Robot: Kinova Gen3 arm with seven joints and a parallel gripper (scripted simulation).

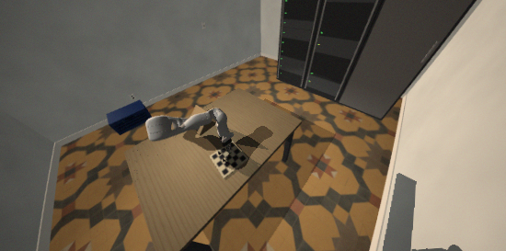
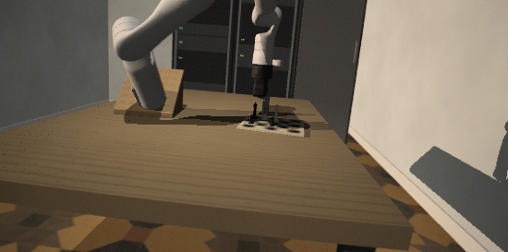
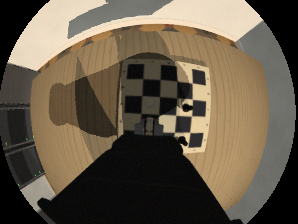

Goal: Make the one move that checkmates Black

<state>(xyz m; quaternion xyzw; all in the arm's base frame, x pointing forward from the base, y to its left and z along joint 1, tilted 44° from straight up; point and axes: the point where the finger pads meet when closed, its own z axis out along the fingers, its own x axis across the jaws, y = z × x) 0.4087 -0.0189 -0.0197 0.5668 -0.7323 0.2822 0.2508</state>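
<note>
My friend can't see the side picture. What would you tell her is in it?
A white robot arm reaches down over a small chessboard on a wooden table, its gripper shut on a pale chess piece. A black piece stands alongside.

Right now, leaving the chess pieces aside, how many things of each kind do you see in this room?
Table: 1
Chessboard: 1
Robot arm: 1
Wooden arm mount: 1
Blue box: 1
Server racks with green lights: 2
Plain dark cabinet: 1
Total: 8
</note>
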